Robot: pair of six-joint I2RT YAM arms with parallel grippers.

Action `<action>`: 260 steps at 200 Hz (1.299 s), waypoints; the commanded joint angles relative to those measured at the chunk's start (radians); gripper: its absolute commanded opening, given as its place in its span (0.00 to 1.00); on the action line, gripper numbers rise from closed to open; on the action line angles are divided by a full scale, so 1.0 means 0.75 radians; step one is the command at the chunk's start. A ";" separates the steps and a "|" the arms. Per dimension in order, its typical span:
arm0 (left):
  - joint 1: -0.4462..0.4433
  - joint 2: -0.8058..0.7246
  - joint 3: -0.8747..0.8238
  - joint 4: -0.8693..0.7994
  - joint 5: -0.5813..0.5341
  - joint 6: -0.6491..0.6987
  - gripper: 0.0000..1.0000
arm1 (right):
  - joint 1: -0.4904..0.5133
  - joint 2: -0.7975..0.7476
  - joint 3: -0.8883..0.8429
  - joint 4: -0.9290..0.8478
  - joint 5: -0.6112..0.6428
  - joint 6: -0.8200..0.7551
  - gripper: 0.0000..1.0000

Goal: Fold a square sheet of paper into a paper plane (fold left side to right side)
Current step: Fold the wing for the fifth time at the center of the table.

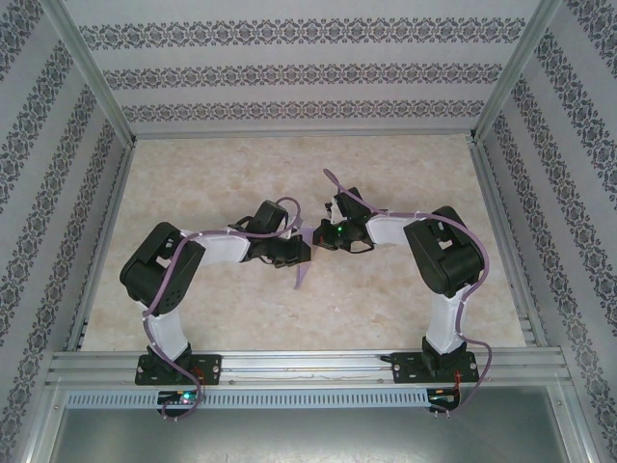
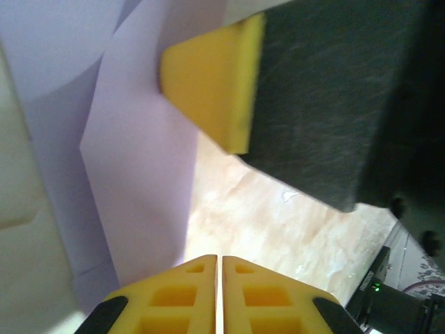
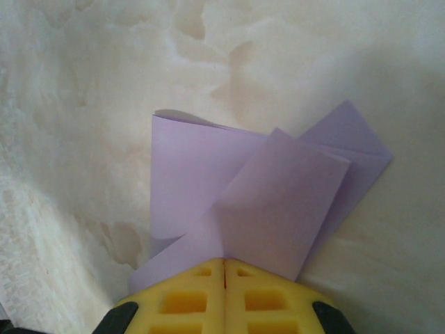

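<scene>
**Folded Sheet Between Two Closed Hands**

Top view: The left hand point(image 1: 297, 253) and the right hand point(image 1: 324, 238) meet over the middle of the tabletop point(image 1: 405, 164). The lilac sheet of paper point(image 1: 305, 266) sits between them, its point toward the near edge.

Left wrist view: The left hand's fingers point(image 2: 188, 296) are pressed together. The sheet stands beside them on the left; a pinch cannot be confirmed. A yellow pad point(image 2: 212, 83) of the right hand overlaps the sheet.

Right wrist view: The right hand is clenched on the sheet, which fans out in creased layers.

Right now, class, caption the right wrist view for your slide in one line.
Right tool shut on the folded lilac paper, marbled tabletop behind.
</scene>
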 commanded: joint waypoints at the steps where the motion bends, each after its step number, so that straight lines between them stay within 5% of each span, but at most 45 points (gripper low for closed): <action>1: -0.008 0.017 0.035 -0.101 -0.039 0.073 0.10 | 0.004 0.049 -0.032 -0.191 0.121 -0.043 0.00; 217: -0.008 0.065 -0.067 -0.056 -0.136 0.058 0.08 | 0.015 0.035 0.014 -0.246 0.135 -0.071 0.00; 260: -0.008 0.064 -0.126 -0.049 -0.182 0.062 0.06 | -0.012 -0.051 0.097 -0.192 0.029 -0.099 0.00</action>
